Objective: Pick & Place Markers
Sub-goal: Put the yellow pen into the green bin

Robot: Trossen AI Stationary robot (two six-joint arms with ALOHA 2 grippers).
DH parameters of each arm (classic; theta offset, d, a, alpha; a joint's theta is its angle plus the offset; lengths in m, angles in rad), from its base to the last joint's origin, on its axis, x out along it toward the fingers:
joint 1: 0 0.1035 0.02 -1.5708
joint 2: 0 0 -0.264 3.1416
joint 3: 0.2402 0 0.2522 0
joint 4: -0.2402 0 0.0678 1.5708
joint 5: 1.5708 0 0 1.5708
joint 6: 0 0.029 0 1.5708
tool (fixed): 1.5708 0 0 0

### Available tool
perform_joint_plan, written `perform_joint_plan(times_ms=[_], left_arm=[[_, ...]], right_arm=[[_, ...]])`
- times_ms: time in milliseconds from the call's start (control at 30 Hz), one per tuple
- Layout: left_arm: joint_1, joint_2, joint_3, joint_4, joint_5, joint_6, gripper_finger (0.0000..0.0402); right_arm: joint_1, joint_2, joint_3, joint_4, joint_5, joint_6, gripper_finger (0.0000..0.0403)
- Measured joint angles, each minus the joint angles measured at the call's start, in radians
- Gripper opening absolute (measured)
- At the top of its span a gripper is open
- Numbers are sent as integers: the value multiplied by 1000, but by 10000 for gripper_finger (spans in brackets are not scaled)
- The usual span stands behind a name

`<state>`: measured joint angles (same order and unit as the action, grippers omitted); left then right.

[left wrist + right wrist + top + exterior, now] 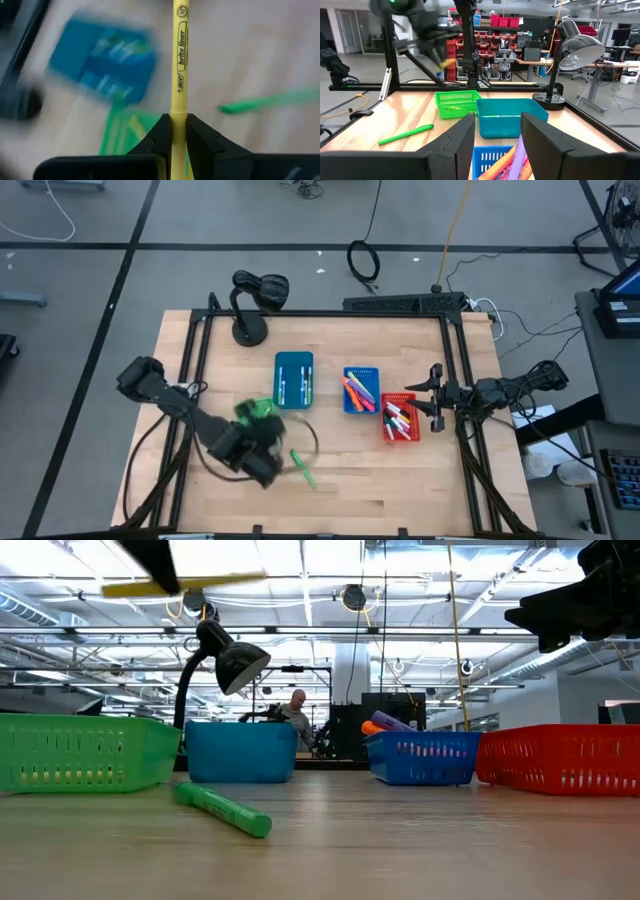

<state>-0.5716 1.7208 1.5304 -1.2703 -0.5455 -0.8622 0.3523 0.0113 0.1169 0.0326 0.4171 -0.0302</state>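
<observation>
Between my left hand's (179,131) closed fingers sits a yellow marker (180,60), lifted above the tabletop (350,470). Below it lies a green marker (302,470) on the wood, just beside the green bin (258,411). Farther off stand the teal bin (294,378), blue bin (361,390) and red bin (400,418), holding markers. My right hand (436,395) hangs beside the red bin, fingers apart, holding nothing.

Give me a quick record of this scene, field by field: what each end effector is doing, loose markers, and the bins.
left end effector: shut on yellow highlighter, raised above the table
right end effector: open, empty, above the blue bin
loose marker: green marker lying on the table
bins: green bin, teal bin, blue bin, red bin
</observation>
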Motion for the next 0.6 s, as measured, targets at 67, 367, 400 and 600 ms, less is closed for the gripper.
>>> perform_joint_plan(times_ms=[67,367,400,600], left_arm=[[19,-1,-3,-134,3,-318,38],[34,8,-111,-276,203,-824,65],[39,6,-136,-265,220,-826,67],[86,0,-258,-136,242,-820,51]], right_arm=[[0,0,0,0,0,0,146],[0,0,0,0,0,0,146],[0,0,0,0,0,0,146],[0,0,0,0,0,0,146]])
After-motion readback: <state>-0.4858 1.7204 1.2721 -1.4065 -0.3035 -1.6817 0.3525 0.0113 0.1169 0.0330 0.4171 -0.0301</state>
